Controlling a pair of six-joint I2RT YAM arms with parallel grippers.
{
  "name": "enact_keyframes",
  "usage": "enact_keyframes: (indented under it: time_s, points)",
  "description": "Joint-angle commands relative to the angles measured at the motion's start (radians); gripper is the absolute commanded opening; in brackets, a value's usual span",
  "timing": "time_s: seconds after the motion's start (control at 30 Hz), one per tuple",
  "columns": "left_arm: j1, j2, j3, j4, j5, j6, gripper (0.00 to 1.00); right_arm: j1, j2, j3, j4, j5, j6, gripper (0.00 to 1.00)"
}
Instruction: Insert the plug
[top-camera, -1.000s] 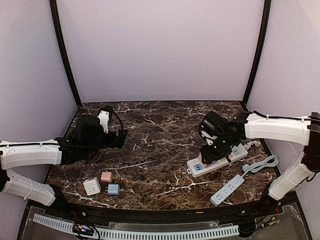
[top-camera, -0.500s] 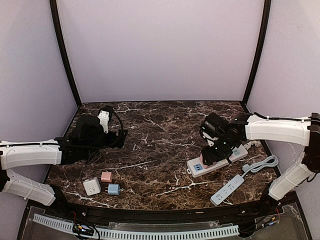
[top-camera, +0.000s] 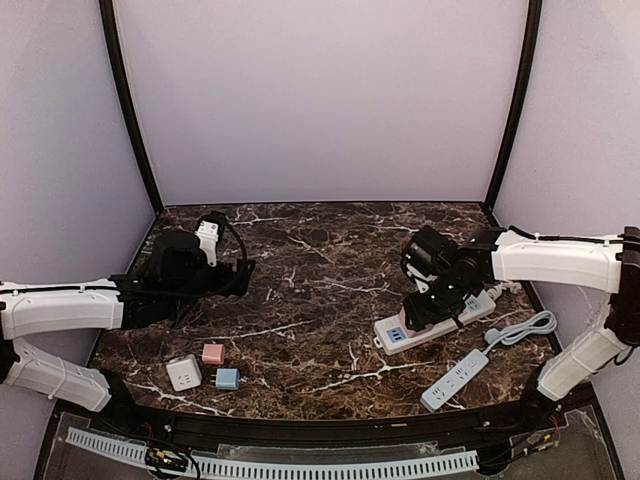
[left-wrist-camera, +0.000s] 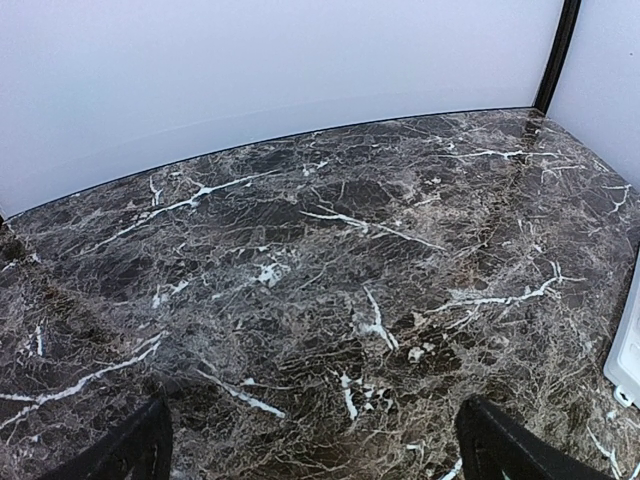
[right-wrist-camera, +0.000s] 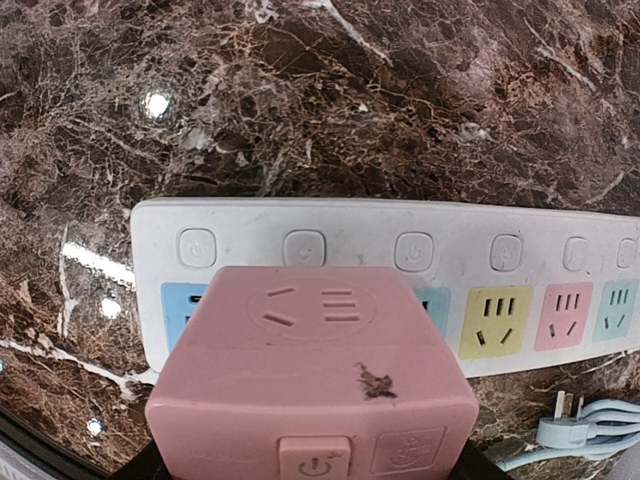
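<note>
Two power strips (top-camera: 396, 335) (top-camera: 455, 378), four cube plugs (top-camera: 183, 372) (top-camera: 212, 353) (top-camera: 227, 378) (right-wrist-camera: 310, 370) and two arms (top-camera: 60, 308) (top-camera: 555, 258).

The adapter plug (right-wrist-camera: 310, 380) sits between the right gripper's (top-camera: 428, 302) fingers, over the power strip (right-wrist-camera: 520, 250), which runs crosswise just beyond the fingertips. The strip's end lies far ahead and right of the left gripper's (left-wrist-camera: 312, 450) fingers.

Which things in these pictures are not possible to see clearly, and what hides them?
- Prongs of the pink cube-shaped plug adapter: right wrist view, hidden beneath its own body; insertion unclear.
- Socket below it on the white plastic power strip: covered by the adapter.
- Adapter in the top view: hidden by the right pincer.
- White object: left wrist view, cut off by right edge.
</note>
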Motion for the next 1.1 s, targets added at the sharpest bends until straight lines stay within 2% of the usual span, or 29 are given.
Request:
enact_keyframes:
  time_s: [0.0, 0.47, 1.07]
  points:
    - [0.006, -0.014, -0.003, -0.012, 0.006, 0.002, 0.99, -0.007, 0.005, -0.032, -0.034, -0.022, -0.025, 0.00]
    - [0.005, -0.014, -0.003, -0.011, 0.013, 0.002, 0.99, -0.008, 0.010, -0.024, -0.061, 0.004, -0.031, 0.00]
    - [0.006, -0.009, -0.001, -0.012, 0.014, 0.004, 0.99, -0.008, 0.184, -0.012, -0.036, 0.053, 0.013, 0.00]
